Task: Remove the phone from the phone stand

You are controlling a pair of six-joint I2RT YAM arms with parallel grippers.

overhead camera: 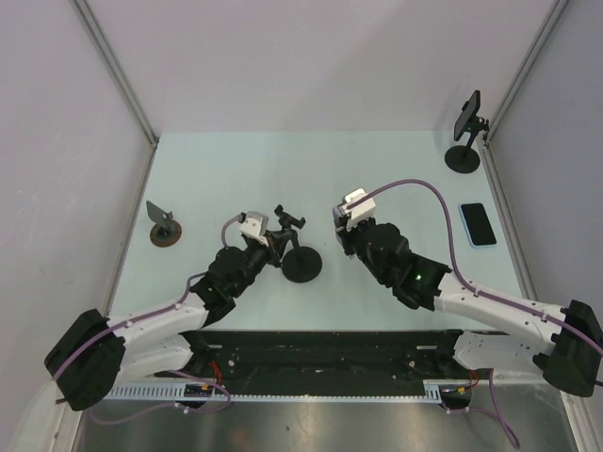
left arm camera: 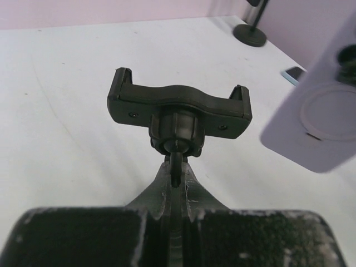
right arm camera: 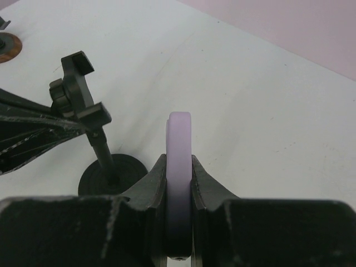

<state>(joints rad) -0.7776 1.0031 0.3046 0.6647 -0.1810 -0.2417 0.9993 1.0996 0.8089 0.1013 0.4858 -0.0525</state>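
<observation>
The left claw (left arm camera: 177, 173) is clenched on the thin stem of the phone stand (left arm camera: 178, 105), just under its bare cradle. The right claw (right arm camera: 179, 167) grips the lilac phone (right arm camera: 179, 139) edge-on, held above the desk (overhead camera: 377, 160) just right of the stand and apart from it. A blue phone (overhead camera: 478, 224) lies flat near the right edge.

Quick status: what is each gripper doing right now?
Left gripper: closed on the stem of the phone stand.
Right gripper: closed on the lilac phone, which is out of the cradle.
</observation>
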